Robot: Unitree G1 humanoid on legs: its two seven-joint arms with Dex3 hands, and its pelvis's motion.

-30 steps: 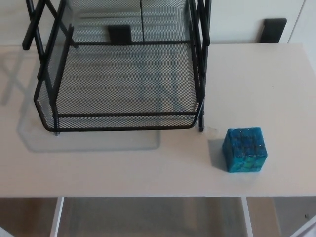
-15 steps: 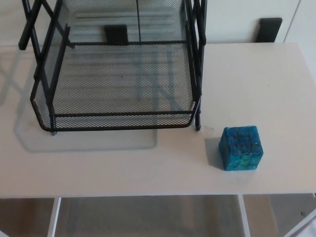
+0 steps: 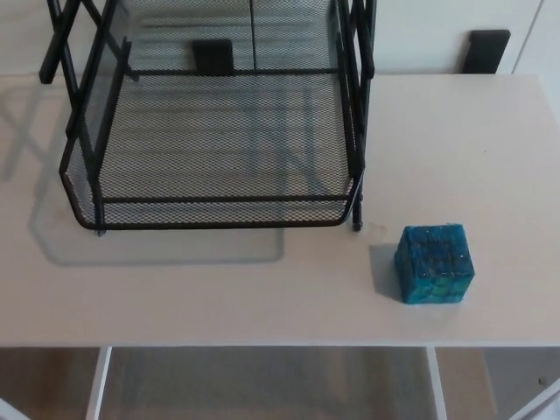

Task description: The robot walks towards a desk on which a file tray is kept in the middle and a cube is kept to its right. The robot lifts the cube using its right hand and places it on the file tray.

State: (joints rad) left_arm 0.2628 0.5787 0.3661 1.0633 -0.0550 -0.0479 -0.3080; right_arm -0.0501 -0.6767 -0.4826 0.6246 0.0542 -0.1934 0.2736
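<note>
You are at the approach stage: the blue-green mottled cube (image 3: 434,265) rests on the white desk (image 3: 219,297), near the front right corner of the black wire-mesh file tray (image 3: 219,213) but apart from it. Lifting and placing remain. Neither robot hand is in view, so you cannot tell their state. Against the earlier frames, only the whole view has shifted slightly; cube and tray have not moved.
</note>
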